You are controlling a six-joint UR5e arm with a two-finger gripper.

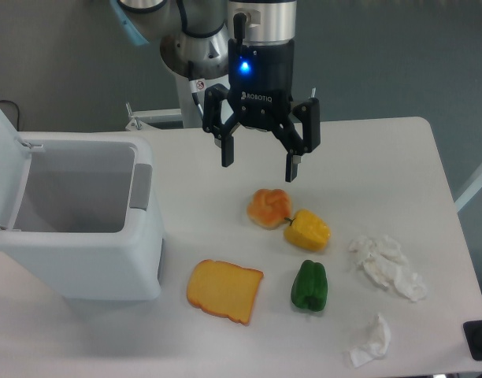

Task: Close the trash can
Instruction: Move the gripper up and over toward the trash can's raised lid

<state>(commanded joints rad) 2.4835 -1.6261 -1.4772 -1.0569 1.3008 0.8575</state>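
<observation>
One wide-spread pincer above bare table, trash can lid up.

A single fixed camera looks down at a steep angle from the near edge of the white surface, facing the arm's base at the far side. It sits moderately close: the surface fills most of the frame, its left part cut off, with grey wall beyond.
</observation>
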